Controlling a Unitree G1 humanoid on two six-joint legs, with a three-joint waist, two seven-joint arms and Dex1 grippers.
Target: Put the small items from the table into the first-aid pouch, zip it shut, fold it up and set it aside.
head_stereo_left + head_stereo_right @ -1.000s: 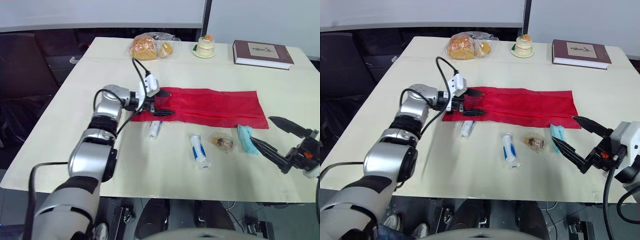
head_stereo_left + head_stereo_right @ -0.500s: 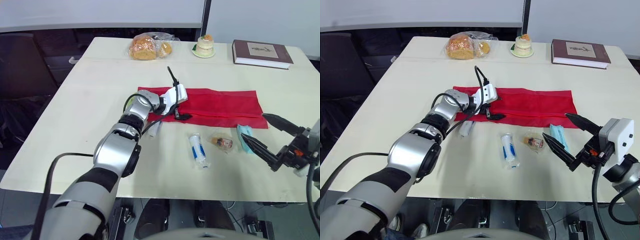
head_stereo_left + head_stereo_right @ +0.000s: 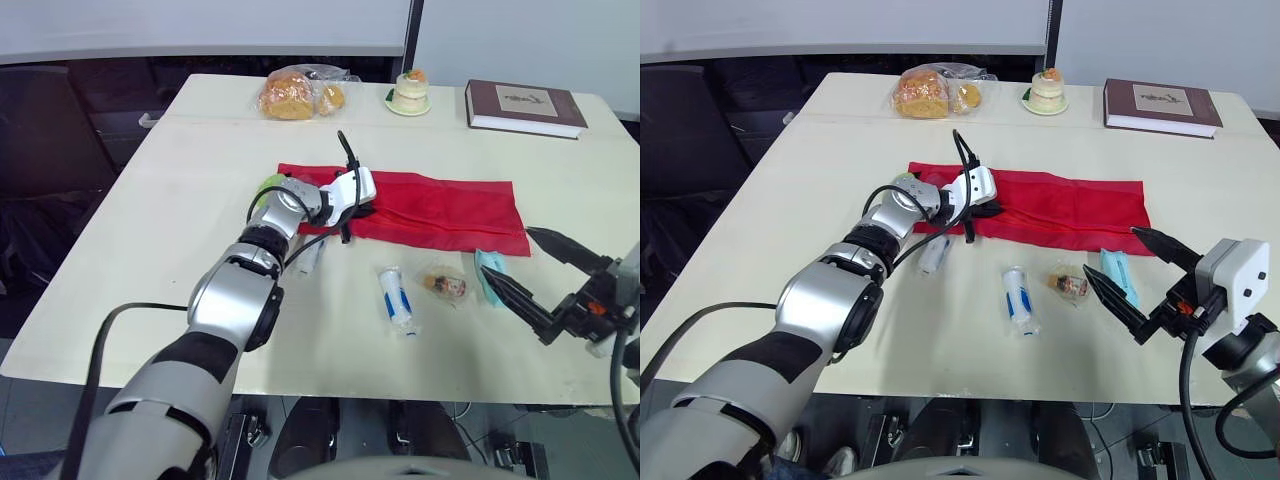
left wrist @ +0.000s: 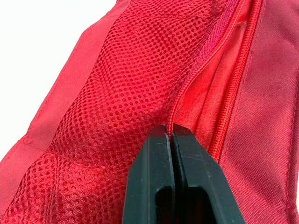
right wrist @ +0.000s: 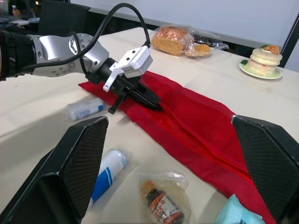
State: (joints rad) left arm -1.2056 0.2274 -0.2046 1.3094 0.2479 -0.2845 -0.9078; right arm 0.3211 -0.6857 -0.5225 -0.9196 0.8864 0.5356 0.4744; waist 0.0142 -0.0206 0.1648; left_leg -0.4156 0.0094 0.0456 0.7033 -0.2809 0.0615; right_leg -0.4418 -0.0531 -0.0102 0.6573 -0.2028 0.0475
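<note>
Across the middle of the table (image 3: 150, 200) lies the red first-aid pouch (image 3: 440, 210), spread flat and unfolded, with its mesh panel facing up and nothing loaded yet as far as you can see. Start from that: the job in hand looks like opening a mouth in it, so treat the pouch as the thing that must not slide.

Your left gripper (image 4: 169, 133) is clamped tight on the zip edge beside the mesh, a little left of the pouch's middle. The fabric is bunched a little there. Lift that lip gently and straight up, only enough for the opening to gape. Pull sideways and I'd expect the whole pouch to drag over the smooth top.

Your right gripper (image 3: 505, 252) hangs spread wide and holds nothing, well above the table by the near right corner of the pouch.

All four items lie on the table along the pouch's near edge. The white tube with the blue label (image 3: 397, 298) lies apart from it. The blue packet (image 3: 490, 278) is nearest your right fingers, so take it first. The clear packet (image 3: 447, 286) sits just beside it; close squarely so you don't nudge it. The small tube (image 3: 311, 257) rests close under your left wrist, so leave it for last.
</note>
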